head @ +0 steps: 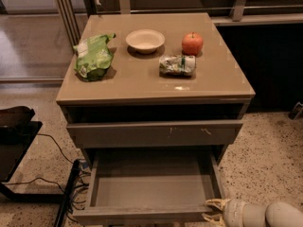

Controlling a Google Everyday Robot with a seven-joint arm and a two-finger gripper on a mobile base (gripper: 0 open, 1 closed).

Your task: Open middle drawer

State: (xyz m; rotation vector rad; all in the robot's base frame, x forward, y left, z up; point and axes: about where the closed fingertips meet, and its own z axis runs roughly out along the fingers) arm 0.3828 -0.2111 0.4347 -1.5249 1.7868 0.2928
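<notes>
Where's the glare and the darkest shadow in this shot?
Camera view: small glare spot on the tabletop before the can; darkest shadow in the gap under the top; middle drawer open, dimly lit, gripper at its front right corner.

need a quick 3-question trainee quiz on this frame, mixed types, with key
1. True or false: the open drawer shows nothing inside.
2. What lies just in front of the apple, nearer the camera? A) bowl B) can C) bag
3. Fill in: the tool is at the open drawer's front ____ corner, as seen in the picture.

Key: 1 true; 2 B; 3 right.
</notes>
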